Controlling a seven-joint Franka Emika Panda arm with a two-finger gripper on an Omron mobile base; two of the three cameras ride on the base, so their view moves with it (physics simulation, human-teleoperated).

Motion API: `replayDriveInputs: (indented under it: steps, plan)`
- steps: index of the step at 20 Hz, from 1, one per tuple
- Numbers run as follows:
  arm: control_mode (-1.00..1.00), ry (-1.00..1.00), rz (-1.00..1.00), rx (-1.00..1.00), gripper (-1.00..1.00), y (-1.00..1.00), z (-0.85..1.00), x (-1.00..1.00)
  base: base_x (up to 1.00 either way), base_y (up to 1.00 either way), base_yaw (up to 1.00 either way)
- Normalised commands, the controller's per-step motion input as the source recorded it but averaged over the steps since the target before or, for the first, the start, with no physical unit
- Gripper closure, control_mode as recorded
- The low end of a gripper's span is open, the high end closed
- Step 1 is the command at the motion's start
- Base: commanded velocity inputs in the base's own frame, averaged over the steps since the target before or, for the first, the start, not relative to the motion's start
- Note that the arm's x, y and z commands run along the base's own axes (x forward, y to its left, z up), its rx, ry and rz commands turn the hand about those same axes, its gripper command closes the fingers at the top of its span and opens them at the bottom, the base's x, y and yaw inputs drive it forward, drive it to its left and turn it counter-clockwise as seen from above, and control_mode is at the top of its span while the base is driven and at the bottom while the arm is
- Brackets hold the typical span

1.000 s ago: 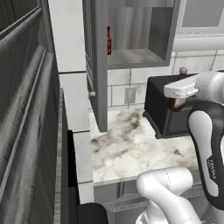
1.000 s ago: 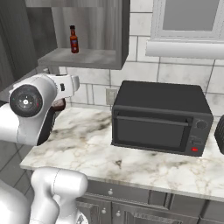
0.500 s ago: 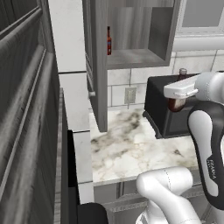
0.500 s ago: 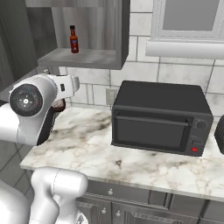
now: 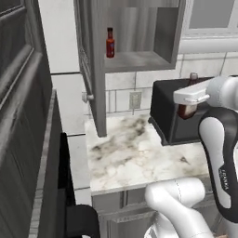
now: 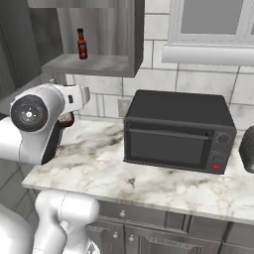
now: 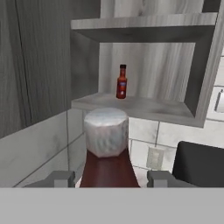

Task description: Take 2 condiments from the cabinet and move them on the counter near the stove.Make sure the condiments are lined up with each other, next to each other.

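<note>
The base has shifted slightly since the earlier frames; the arm holds its pose. Note the cabinet (image 5: 93, 69), its door open so the shelf is reachable. Below it, the counter (image 5: 130, 153) carries a toaster oven (image 6: 176, 131) against its back edge. You have the gripper (image 7: 109, 178) clamped on the squat bottle (image 7: 107, 155), raised above the counter and clear of the shelf for carrying. The slim red bottle (image 5: 110, 42) stands upright on the shelf, near its back, awaiting the second pick.
</note>
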Motion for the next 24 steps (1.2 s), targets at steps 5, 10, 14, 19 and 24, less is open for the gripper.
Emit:
replayDriveInputs:
  steps: [5, 10, 14, 19, 24]
  plan:
    - [1.0, 0.0, 0.0, 0.0, 1.0, 0.0, 0.0, 0.0, -0.67, -0.52, 0.0]
    - [1.0, 0.0, 0.0, 0.0, 1.0, 0.0, 0.0, 0.0, -0.62, -0.56, 0.0]
    - [1.0, 0.0, 0.0, 0.0, 1.0, 0.0, 0.0, 0.0, -0.17, -0.58, 0.0]
    - [1.0, 0.0, 0.0, 0.0, 1.0, 0.0, 0.0, 0.0, 0.0, -0.81, 0.0]
    - [1.0, 0.0, 0.0, 0.0, 1.0, 0.0, 0.0, 0.0, -0.03, -0.99, 0.0]
